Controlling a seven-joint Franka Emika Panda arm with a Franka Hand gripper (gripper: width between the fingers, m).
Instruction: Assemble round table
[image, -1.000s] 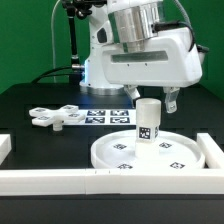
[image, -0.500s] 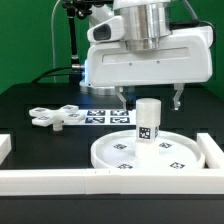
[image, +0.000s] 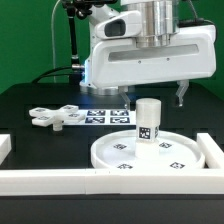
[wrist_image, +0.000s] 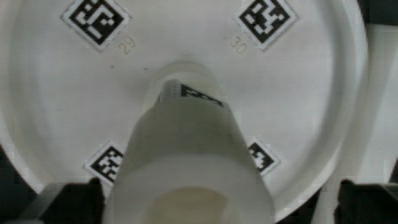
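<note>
The short cylindrical leg stands upright on the large round disc, which lies flat against the border rails. My gripper hangs open above the leg, its fingers apart and clear of the leg's top, holding nothing. The four-lobed cross base lies on the table at the exterior view's left. In the wrist view I look straight down the leg onto the tagged disc, with my gripper spread to either side of it.
The marker board lies behind the disc. White border rails run along the front and at the exterior view's right. The table top is black.
My gripper has kept its height and place above the leg. The leg stays standing on the disc.
</note>
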